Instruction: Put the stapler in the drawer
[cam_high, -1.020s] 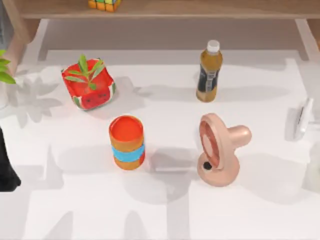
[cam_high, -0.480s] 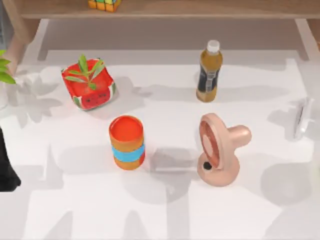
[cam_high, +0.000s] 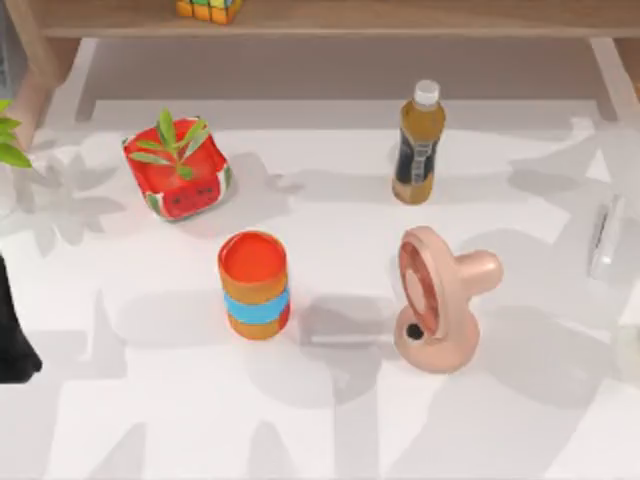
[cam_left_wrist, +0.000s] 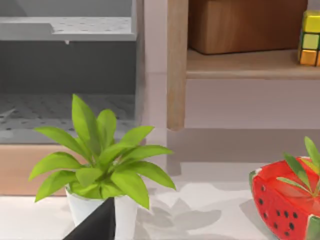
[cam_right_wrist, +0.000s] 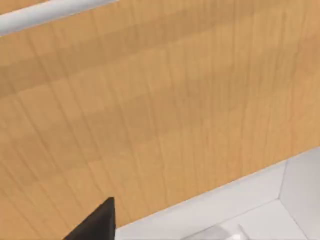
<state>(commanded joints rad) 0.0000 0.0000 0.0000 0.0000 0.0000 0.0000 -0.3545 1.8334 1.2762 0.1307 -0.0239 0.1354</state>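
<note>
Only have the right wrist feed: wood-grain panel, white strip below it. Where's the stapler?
Observer: The stapler lies near the table's right edge in the top view.
Operator: Anything crowding it?
Observer: No. The nearest thing is the pink fan, which stands to its left with bare table between them.
Operator: Where's the left arm?
Observer: The left arm is at the top view's left edge, on the far side of the table from the stapler.
</note>
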